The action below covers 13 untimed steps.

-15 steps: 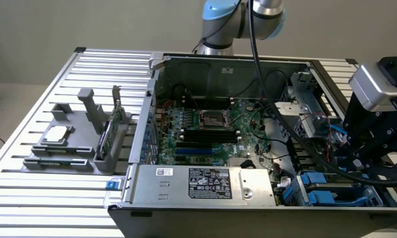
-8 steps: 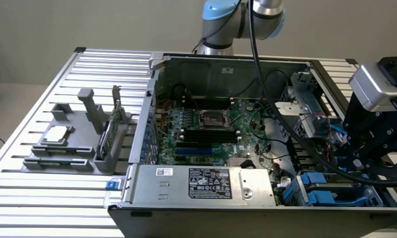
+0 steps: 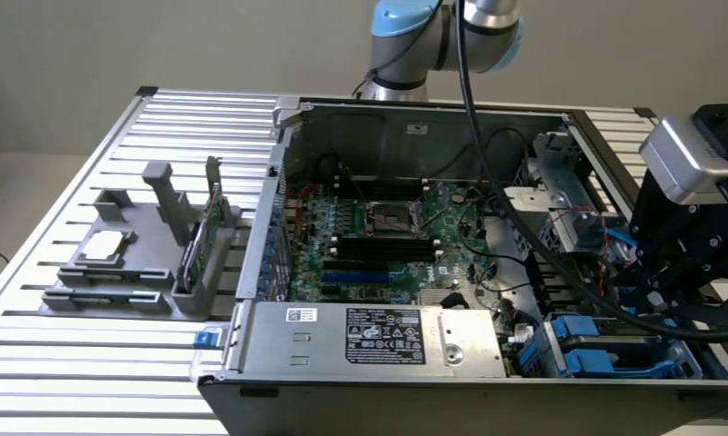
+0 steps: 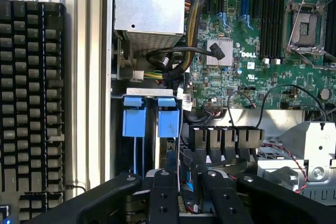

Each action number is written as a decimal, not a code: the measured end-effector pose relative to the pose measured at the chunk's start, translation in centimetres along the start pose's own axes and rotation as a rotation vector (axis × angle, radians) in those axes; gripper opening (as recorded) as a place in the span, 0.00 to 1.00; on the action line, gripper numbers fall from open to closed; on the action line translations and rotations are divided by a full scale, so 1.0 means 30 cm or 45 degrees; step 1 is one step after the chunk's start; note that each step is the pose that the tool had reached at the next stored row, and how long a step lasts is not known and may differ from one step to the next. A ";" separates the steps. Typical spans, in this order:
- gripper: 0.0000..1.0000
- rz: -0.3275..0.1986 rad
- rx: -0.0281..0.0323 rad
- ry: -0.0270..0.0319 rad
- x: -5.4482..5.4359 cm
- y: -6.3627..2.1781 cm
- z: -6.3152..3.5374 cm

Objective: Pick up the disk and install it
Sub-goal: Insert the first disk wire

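We see the open computer case [image 3: 279, 173] lying on a slatted metal table [image 3: 48, 363], with the arm [image 3: 424, 36] reaching in from the far side. Its gripper [image 4: 191, 184] hangs over the drive bay [image 3: 654, 368] at the corner of the case nearest the exterior view's right. From the wrist view, the disk [image 4: 168, 121] stands on edge in a bay slot. Its blue tab sits just beside the tab of a second blue carrier [image 4: 134, 119], and both are close to the power supply [image 3: 376, 336]. The disk's silver edge runs back under the black fingers [image 4: 163, 192], and we cannot tell whether they hold it or merely hover above it. Black cables [image 4: 173, 59] loop between the power supply and the motherboard [image 3: 388, 236]. Outside the case, a black keyboard [image 4: 31, 103] lies along the case wall. On the exterior view's left, a grey holder [image 3: 134, 263] carries a small silver chip [image 3: 103, 245] and an upright green card [image 3: 200, 241]. Its tall posts [image 3: 160, 195] hold nothing between them.
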<state>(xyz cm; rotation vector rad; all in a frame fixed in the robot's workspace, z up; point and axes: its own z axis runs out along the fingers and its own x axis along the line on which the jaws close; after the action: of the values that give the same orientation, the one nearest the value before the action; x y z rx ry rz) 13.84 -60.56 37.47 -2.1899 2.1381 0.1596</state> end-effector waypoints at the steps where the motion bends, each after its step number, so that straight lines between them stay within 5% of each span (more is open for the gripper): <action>1: 0.25 0.000 0.0001 0.0001 0.000 0.000 0.000; 9: 0.25 0.004 0.0008 0.0000 0.000 0.000 0.000; 13: 0.25 0.059 0.0078 -0.0010 0.000 0.000 0.002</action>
<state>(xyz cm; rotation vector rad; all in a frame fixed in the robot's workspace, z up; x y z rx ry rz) 13.84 -60.56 37.41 -2.1381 2.1866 0.1564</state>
